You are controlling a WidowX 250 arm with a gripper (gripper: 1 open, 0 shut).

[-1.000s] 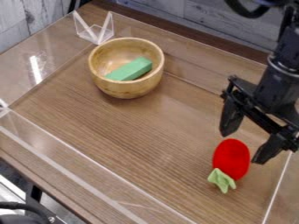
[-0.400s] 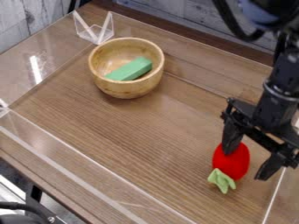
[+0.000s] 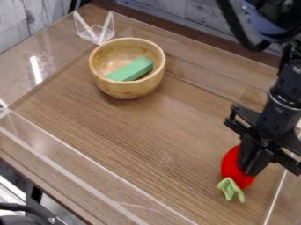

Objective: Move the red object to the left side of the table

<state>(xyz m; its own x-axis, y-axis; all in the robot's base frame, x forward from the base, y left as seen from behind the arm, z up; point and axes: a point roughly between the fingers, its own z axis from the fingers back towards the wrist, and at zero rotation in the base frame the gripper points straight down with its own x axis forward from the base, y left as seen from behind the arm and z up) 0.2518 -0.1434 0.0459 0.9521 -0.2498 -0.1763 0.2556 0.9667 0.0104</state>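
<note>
The gripper has come down since a second ago, when it hung spread above the red object; now its fingers are pinched together on that fruit, hiding much of it. The red object lies near the right end of the table, close to the right acrylic wall, its green stub poking out below and seemingly shifted a little to the right. The wooden bowl with the green block sits unchanged at the far left.
</note>
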